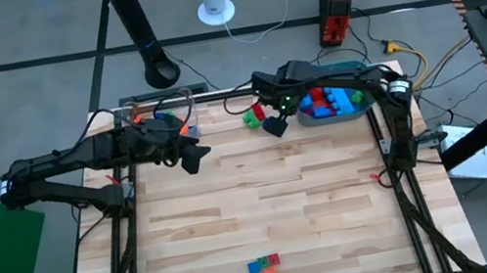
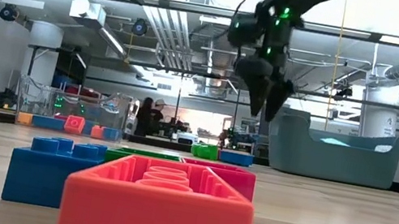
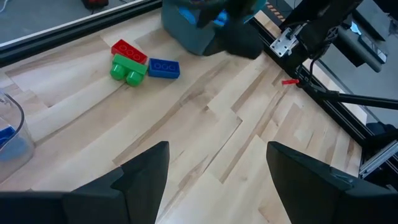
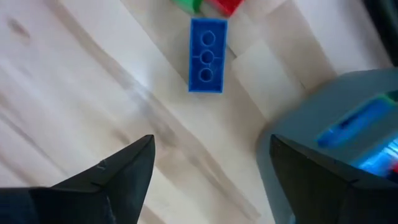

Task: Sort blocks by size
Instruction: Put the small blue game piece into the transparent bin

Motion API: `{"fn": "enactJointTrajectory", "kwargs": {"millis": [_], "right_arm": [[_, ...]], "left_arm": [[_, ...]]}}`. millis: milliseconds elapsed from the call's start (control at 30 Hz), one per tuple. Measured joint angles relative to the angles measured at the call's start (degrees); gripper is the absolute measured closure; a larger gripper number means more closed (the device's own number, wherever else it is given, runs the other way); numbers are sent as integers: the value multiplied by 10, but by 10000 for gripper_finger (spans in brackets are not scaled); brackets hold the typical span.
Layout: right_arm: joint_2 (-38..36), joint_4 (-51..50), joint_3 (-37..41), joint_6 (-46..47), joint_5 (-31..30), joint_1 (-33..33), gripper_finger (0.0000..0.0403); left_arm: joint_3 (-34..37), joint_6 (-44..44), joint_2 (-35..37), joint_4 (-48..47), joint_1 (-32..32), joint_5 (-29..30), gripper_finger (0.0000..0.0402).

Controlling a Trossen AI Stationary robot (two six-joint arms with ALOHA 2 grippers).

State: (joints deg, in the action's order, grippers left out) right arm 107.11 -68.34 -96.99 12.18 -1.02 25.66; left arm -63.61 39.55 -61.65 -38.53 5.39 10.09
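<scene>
Upper centre of high view: right gripper hovers empty, fingers spread, beside teal tub; next, drop onto blue brick. Left gripper waits spread.

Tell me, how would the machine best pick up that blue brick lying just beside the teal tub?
The blue brick lies flat, studs up, alone on bare wood. Coming straight down with the open right tool and pinching its two long sides probably works best: they are flat, parallel and close together, and the red brick and green brick sit off one short end.

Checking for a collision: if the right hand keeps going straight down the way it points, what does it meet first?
Probably bare table. The right hand, fingers open and empty, points at wood, with the blue block just ahead and the teal tub beside it.
</scene>
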Motion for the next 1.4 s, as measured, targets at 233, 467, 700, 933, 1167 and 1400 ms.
{"fn": "enactJointTrajectory", "kwargs": {"millis": [233, 467, 700, 933, 1167, 1400], "right_arm": [[-81, 0, 0, 35, 0, -15, 113], [-152, -60, 0, 77, 0, -17, 145], [-202, -93, 51, 86, 0, -18, 232], [-152, 150, 83, 61, 61, -18, 348], [9, 91, -18, -12, 96, -18, 363], [159, -46, -165, -44, 12, -18, 252]], "left_arm": [[0, -9, 0, 0, 0, 0, 145], [0, -15, 0, 0, 0, 0, 145], [0, -20, 0, 0, 0, 0, 145], [0, -40, -9, 7, 0, 19, 145], [0, -50, -7, 16, 1, 20, 145], [0, -61, -3, 17, 1, 28, 145]]}}
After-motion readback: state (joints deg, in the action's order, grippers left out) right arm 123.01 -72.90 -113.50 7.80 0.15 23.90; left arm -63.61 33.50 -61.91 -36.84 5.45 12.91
